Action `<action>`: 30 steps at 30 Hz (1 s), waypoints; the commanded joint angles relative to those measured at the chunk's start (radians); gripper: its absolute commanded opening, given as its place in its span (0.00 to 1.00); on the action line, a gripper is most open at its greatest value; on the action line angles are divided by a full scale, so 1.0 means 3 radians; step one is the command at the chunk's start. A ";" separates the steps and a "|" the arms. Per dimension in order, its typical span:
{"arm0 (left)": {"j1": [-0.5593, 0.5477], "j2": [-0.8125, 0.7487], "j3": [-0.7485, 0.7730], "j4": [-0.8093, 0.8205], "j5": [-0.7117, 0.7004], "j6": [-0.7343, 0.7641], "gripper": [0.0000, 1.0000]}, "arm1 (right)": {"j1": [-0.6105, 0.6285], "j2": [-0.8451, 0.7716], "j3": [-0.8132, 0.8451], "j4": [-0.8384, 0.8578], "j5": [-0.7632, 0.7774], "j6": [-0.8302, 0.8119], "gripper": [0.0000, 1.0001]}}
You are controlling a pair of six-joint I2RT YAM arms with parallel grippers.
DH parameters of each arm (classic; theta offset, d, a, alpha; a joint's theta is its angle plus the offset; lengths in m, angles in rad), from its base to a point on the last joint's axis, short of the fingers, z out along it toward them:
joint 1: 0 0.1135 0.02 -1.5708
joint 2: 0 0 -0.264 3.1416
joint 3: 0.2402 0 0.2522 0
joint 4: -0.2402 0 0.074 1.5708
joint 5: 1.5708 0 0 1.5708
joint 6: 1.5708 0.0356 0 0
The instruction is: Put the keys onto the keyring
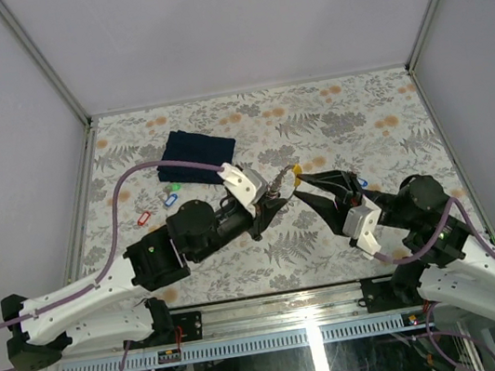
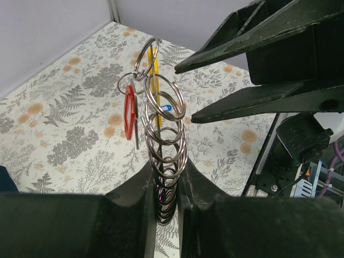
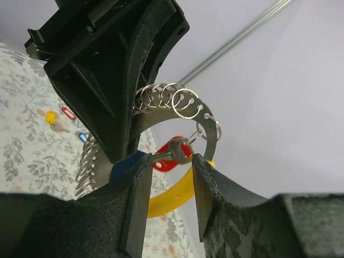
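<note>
The left gripper's point(image 2: 167, 177) black fingers are clamped on the keyring point(image 3: 161, 115), a curved grey steel band strung with shiny wire split rings point(image 2: 167, 161) that overlap too much to count. One key hangs from it, with a red tag point(image 2: 129, 110). The right gripper's point(image 3: 171, 161) fingers stand apart, short of the key. At 9 o'clock on the fern-print table point(image 1: 360, 121) lie a red key point(image 1: 143, 218) and a blue key point(image 1: 172, 199), their blades too small to make out.

Floral table point(image 1: 360, 121): cloth point(image 1: 194, 156), red key point(image 1: 143, 218), blue key point(image 1: 171, 198)
</note>
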 commanded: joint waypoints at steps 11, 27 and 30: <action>-0.0018 0.0119 0.0138 0.0224 -0.0276 -0.0627 0.00 | 0.0008 0.0165 0.0142 0.0381 0.0056 -0.0667 0.45; -0.0020 0.0194 0.0149 0.0250 -0.0255 -0.0608 0.00 | 0.0006 0.0273 0.0099 0.0616 -0.0140 -0.0769 0.41; -0.0019 0.0207 0.0149 0.0250 -0.0251 -0.0608 0.00 | 0.0007 0.0275 0.0102 0.0600 -0.0182 -0.0790 0.41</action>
